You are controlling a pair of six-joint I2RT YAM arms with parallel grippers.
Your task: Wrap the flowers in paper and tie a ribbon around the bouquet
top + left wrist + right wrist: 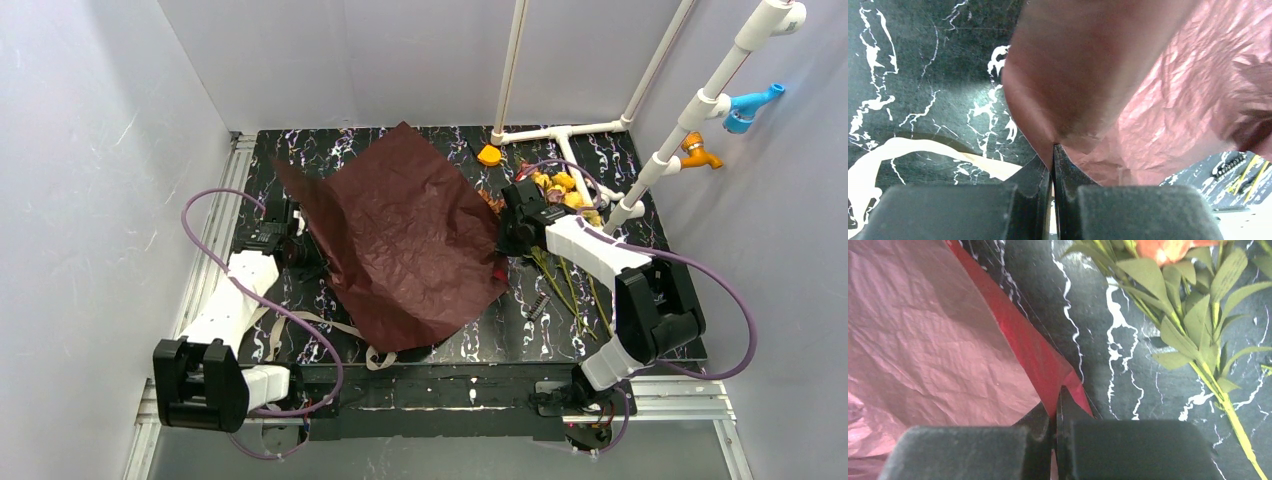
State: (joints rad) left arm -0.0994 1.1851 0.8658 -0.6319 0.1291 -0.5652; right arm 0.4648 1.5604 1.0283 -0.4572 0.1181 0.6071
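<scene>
**A:** How are the grips on the sheet?

**B:** The left gripper [1053,147] is pinched tight on the left edge of the paper [410,240]; the right gripper [1057,390] is clamped on its right edge, where the bright red side shows. The sheet lies dull side up; its left edge looks raised off the table [330,145].

**A:** And the other things?

**B:** The flowers [562,190] lie just right of the paper, none of them on it; their stems run toward the table's near edge. The ribbon [320,322] trails out from under the paper's near edge toward the left.

**A:** So how to do this step well?

**B:** I judge the sheet is being laid out to take the flowers. Both arms should move together, with light tension; a sheet this thin could tear at the pinches. Lower it flat before letting go; don't sweep the right edge over the blooms. Avoid burying more ribbon under the paper; it must be reachable later.
</scene>
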